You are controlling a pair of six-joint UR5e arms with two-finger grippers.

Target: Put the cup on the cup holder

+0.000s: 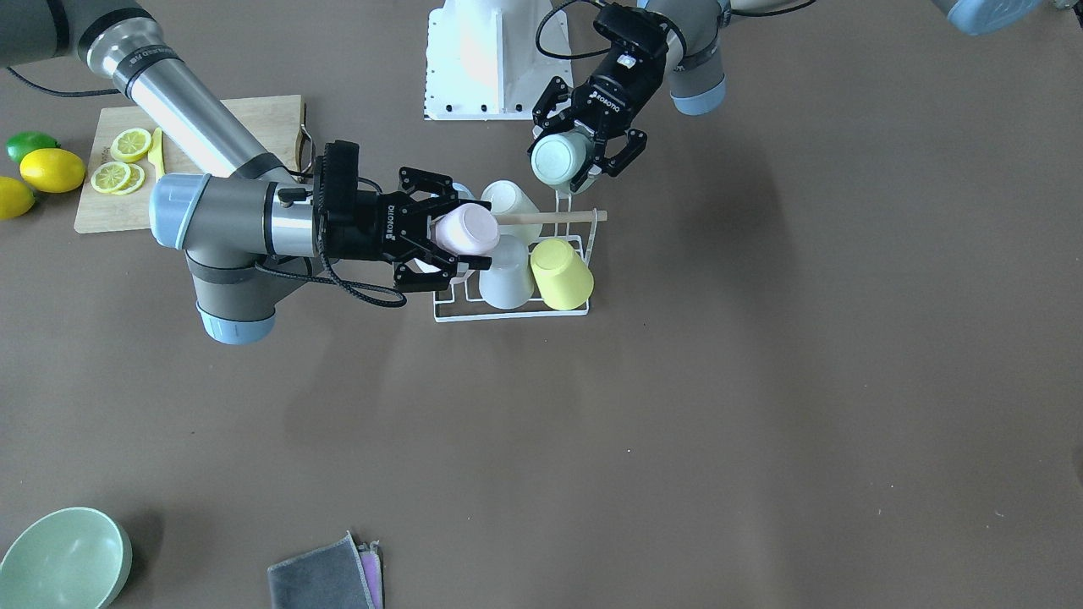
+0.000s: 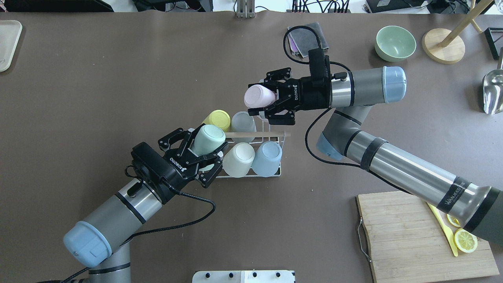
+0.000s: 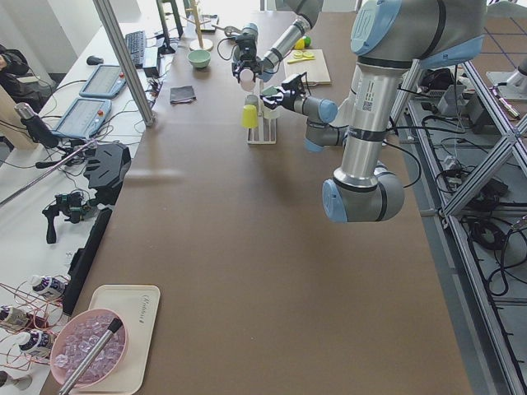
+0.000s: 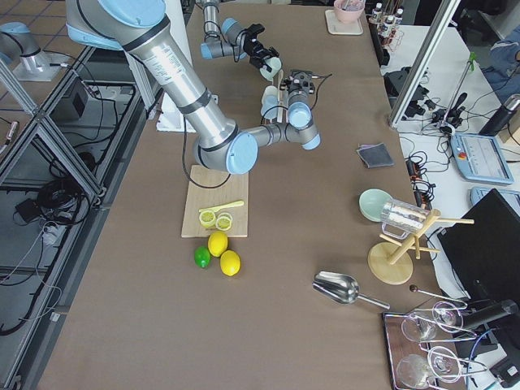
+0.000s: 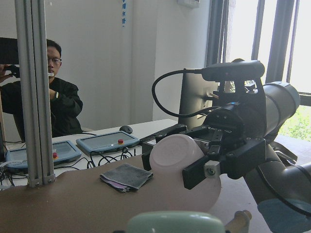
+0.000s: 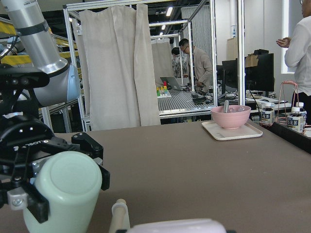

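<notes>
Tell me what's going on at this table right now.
Both arms are loading cups onto the cup holder. The left gripper has its fingers closed on a mint-green cup at one corner of the rack. The right gripper holds a pink cup mouth-down at the opposite corner. A yellow cup, a grey cup, a cream cup and a light blue cup sit mouth-down on the prongs. Neither held cup looks seated yet.

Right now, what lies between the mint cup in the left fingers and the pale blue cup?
A cream cup on the rack sits between the mint cup and the pale blue cup; the overhead view shows it.
</notes>
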